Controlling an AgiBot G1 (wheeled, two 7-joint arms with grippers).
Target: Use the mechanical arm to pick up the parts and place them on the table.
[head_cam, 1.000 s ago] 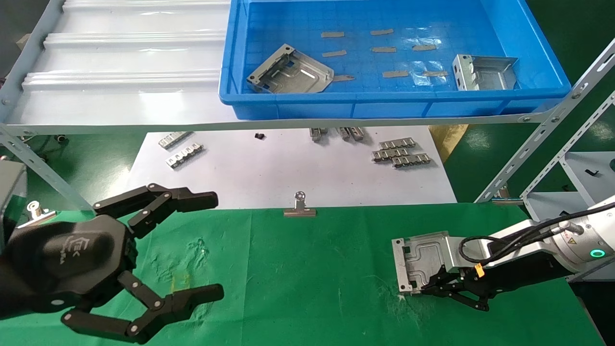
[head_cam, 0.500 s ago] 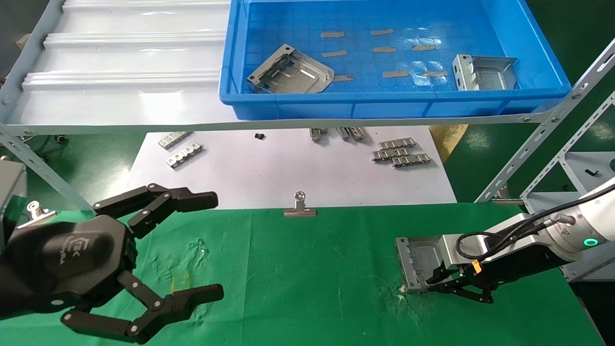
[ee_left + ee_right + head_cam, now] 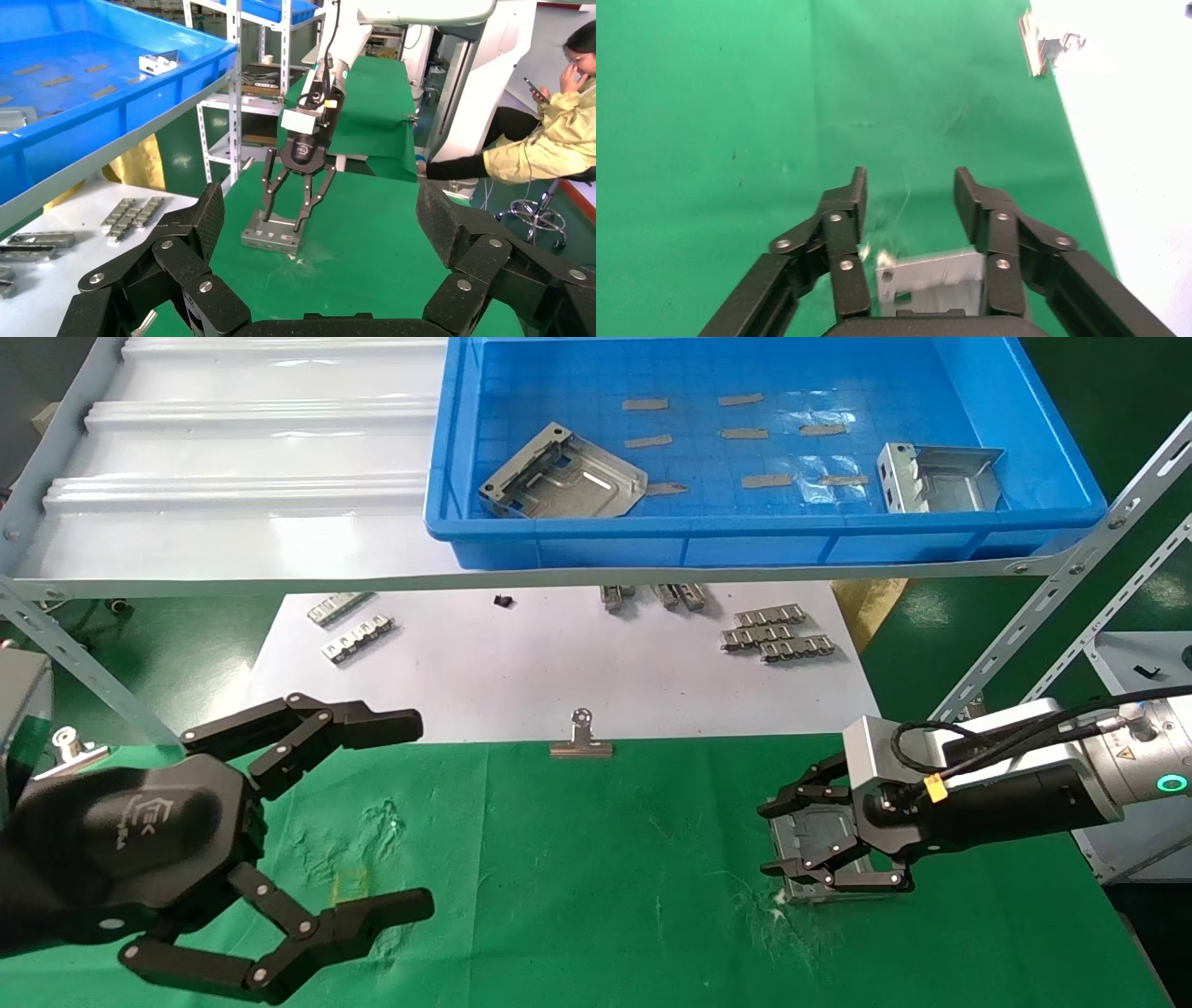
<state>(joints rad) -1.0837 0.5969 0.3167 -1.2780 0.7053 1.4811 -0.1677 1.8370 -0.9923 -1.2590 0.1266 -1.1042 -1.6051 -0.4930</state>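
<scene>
One grey bracket (image 3: 808, 845) lies on the green table (image 3: 605, 859) at the right. My right gripper (image 3: 771, 840) is open just over it, with its fingers spread to either side of the part. The right wrist view shows the bracket (image 3: 933, 277) low between the open fingers of the right gripper (image 3: 910, 193). The left wrist view shows the same bracket (image 3: 270, 239) under the right gripper (image 3: 282, 221). Two more brackets (image 3: 563, 477) (image 3: 941, 477) lie in the blue bin (image 3: 764, 528). My left gripper (image 3: 410, 812) is open and empty at the near left.
A white paper sheet (image 3: 521, 672) behind the cloth carries ridged metal strips (image 3: 773, 633). A binder clip (image 3: 581, 738) sits at the cloth's far edge. The white ribbed shelf (image 3: 242, 458) and slanted shelf struts (image 3: 1052, 598) stand above and to the right.
My right gripper lowered the bracket onto the green cloth, let it go and opened, with its wrist now higher. The left arm has not moved.
</scene>
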